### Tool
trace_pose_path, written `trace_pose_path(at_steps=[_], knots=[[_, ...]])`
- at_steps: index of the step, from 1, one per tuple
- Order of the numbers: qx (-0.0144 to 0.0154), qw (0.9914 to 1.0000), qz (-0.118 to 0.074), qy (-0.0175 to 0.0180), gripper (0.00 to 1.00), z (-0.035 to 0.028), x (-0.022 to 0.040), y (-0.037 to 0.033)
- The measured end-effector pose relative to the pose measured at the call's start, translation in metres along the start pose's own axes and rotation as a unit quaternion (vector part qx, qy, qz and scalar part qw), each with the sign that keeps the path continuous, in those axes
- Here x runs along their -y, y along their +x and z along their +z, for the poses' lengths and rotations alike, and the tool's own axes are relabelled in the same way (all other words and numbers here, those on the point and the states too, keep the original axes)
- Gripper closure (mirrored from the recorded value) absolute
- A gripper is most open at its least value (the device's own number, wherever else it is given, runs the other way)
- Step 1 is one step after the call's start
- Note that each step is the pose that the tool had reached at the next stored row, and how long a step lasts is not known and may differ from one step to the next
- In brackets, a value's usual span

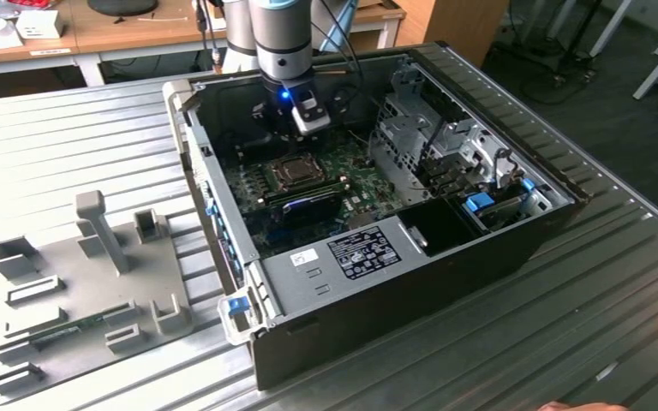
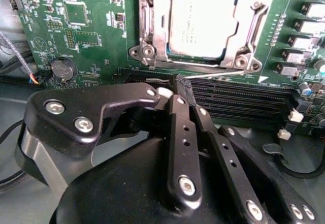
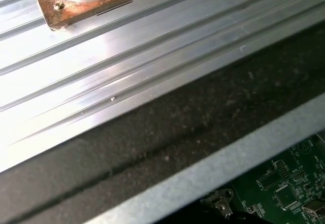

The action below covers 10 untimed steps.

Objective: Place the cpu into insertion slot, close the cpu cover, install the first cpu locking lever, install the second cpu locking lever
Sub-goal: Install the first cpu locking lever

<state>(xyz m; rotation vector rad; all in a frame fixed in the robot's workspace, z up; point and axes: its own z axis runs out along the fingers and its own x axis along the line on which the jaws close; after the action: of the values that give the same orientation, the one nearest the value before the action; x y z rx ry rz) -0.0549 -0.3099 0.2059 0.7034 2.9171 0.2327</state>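
In the second wrist view the claw (image 2: 182,84) is closed on nothing, above the black memory slots (image 2: 244,99). The cpu (image 2: 202,23) lies in the insertion slot (image 1: 295,171), framed by the cpu cover (image 2: 145,26). The exterior view adds the open computer case (image 1: 444,257) on the ribbed worktop (image 1: 66,128); its label (image 1: 363,250) is too small to read.
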Motion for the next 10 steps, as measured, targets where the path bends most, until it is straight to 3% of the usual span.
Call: trace_pose_path(at_steps=[10], knots=[[0.0006, 0.99998, 0.005, -0.0023, 0.89, -0.0002, 0.0006, 0.0013]])
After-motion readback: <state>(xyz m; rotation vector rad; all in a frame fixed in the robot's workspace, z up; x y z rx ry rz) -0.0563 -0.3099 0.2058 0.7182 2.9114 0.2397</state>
